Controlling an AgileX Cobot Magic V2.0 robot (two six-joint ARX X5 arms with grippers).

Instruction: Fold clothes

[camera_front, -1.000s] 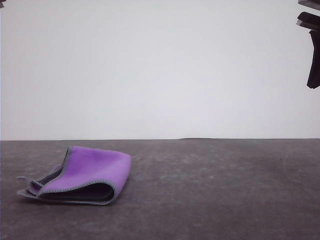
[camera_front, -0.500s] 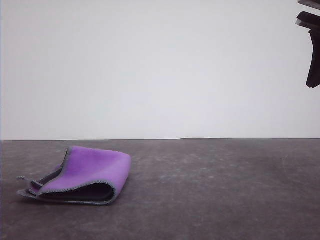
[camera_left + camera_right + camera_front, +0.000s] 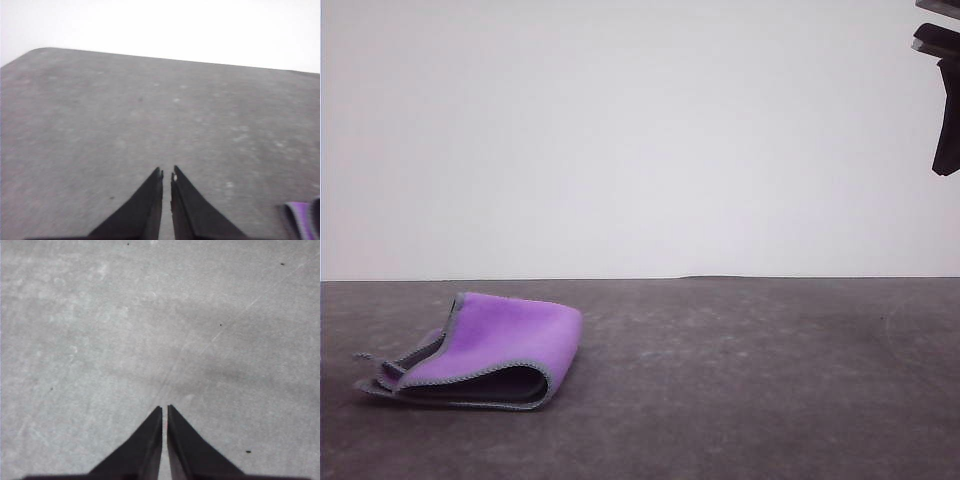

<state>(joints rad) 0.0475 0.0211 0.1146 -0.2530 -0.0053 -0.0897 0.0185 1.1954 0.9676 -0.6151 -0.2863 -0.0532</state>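
The clothes (image 3: 485, 352), one small cloth, lie near the front left corner of the desk (image 3: 740, 380). The cloth is folded over itself, with the purple face up and the dark grey face inside, and the loose grey-edged layers point to the left edge. I judge the fold is already made, because the layers sit stacked and nothing holds them.

In my left wrist view the left gripper (image 3: 166, 176) has its fingers pressed almost together and it grips nothing. A purple strip of the cloth shows just beside it, apart from the fingers.

Farther away, the right gripper (image 3: 164, 410) is also closed on nothing, above bare desk, well apart from the cloth. In the front view I see a dark part of the right arm (image 3: 946, 95) high over the far right side. I think the right arm is parked off the cloth, while the left is still moving.
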